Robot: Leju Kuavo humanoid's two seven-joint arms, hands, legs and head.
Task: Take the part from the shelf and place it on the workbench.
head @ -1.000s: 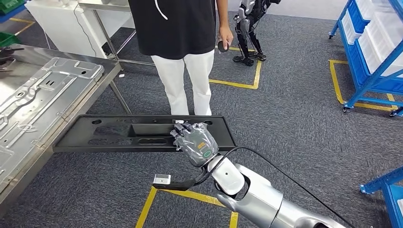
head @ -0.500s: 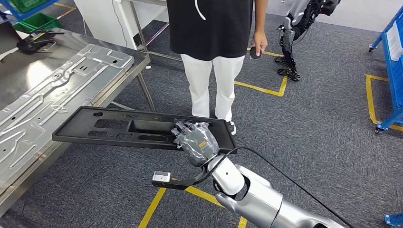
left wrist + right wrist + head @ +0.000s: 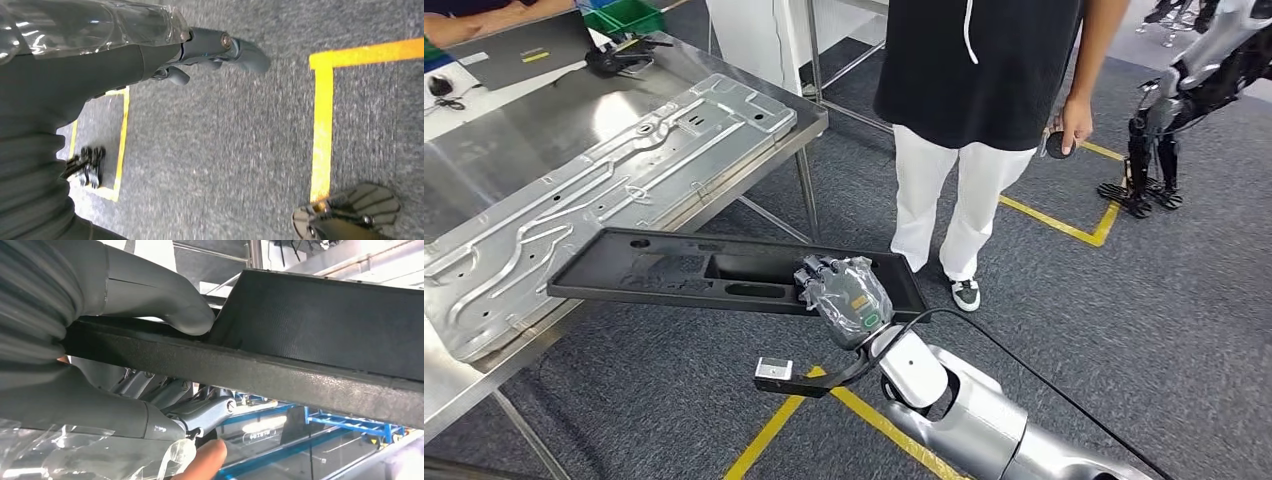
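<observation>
A: What's biggest here?

B: The steel desk [image 3: 574,120], off to the robot's left. A pressed metal panel [image 3: 614,180] lies across it, running close to the near edge.

A: And the part?

B: The long black part [image 3: 714,270] is in the air, roughly level, between the robot and a person [image 3: 974,100] standing just beyond it. Its far end overlaps the desk's near corner from above; whether it touches the panel I cannot tell.

A: Who holds it?

B: The right hand [image 3: 846,300] grips its near rim toward one end. In the right wrist view the thumb [image 3: 165,295] presses on one face of the rim and the darker fingers [image 3: 150,390] wrap the other, so it is clamped on the part [image 3: 300,340].

A: The left hand?

B: The left hand [image 3: 210,45] hangs over the carpet, holding nothing, fingers loosely apart.

A: Which step, then?

B: I'd judge the carry: off the shelf, not yet set down. Next the part needs swinging further over the desk, lowering flat onto a free stretch, and only then releasing. Held at one end, the long part may sag or twist.
</observation>
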